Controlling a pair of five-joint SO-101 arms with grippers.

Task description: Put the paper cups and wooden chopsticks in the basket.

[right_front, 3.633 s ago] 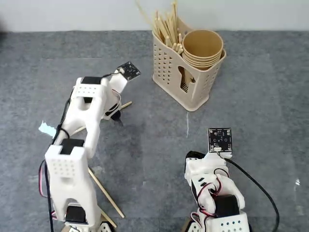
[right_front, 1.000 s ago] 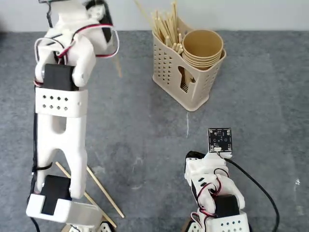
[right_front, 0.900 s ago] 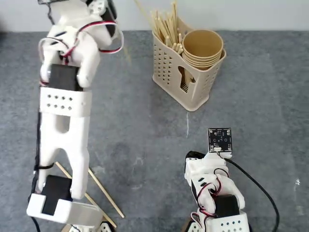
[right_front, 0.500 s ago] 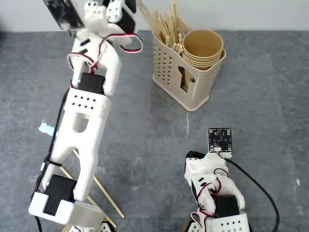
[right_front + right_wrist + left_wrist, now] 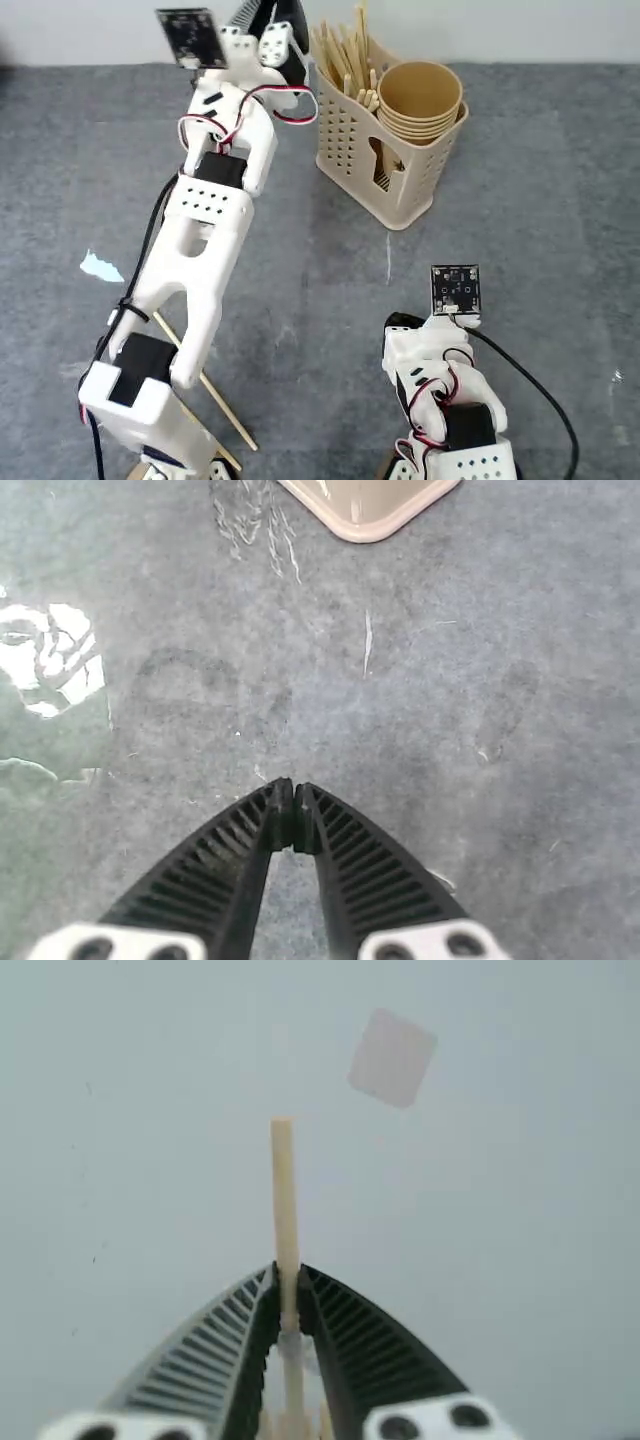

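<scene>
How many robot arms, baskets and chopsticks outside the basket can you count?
Robot arms: 2
Basket: 1
Chopsticks lying on the table: 2
Chopstick held in the left pincer: 1
Total: 6

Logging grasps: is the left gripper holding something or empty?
Holding: the left gripper is shut on a wooden chopstick, which sticks out past its tips in the left wrist view.

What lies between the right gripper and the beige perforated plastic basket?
Between the right gripper and the beige basket, the right wrist view shows bare grey mat with one thin pale sliver.
</scene>
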